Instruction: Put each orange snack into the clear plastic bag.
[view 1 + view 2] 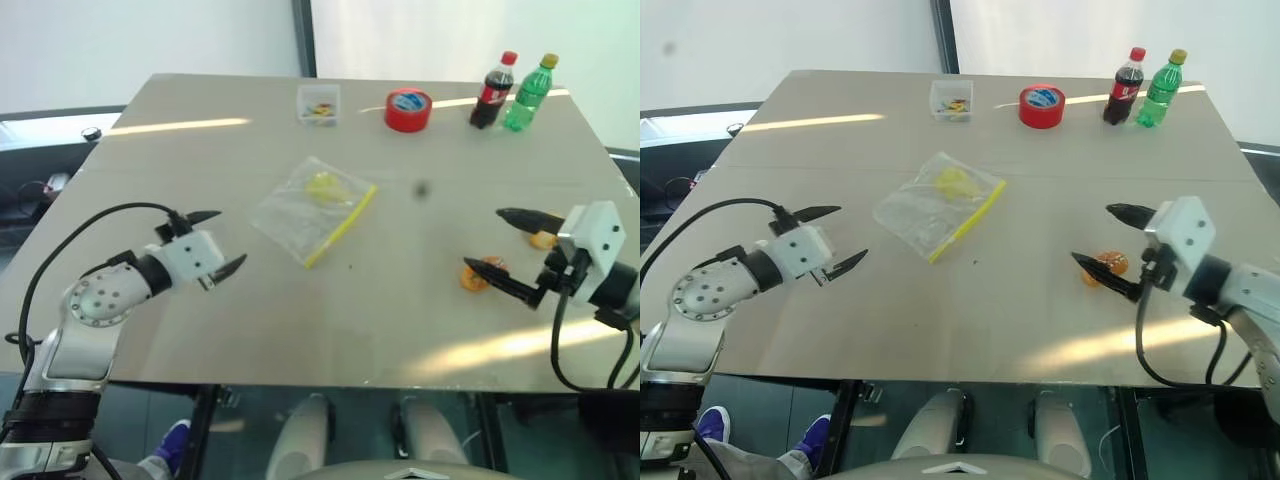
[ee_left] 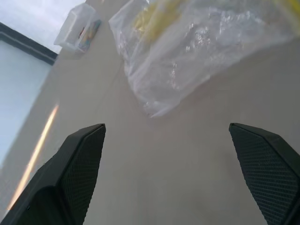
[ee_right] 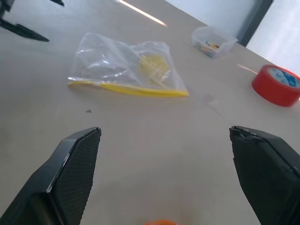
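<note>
The clear plastic bag (image 1: 315, 210) lies flat at the table's middle, its yellow seal strip facing the right side, with a yellow piece inside it. A deep orange snack (image 1: 475, 275) and a paler orange snack (image 1: 543, 239) lie at the right, partly hidden by my right gripper (image 1: 485, 240). That gripper is open above them and points toward the bag (image 3: 126, 70); the deep orange snack (image 3: 159, 222) lies just under it. My left gripper (image 1: 228, 240) stands open a short way left of the bag (image 2: 197, 51), holding nothing.
Along the far edge stand a small clear box (image 1: 319, 104) of coloured bits, a red tape roll (image 1: 408, 109), a cola bottle (image 1: 493, 92) and a green bottle (image 1: 529, 94). The table's near edge (image 1: 330, 385) runs well below both grippers.
</note>
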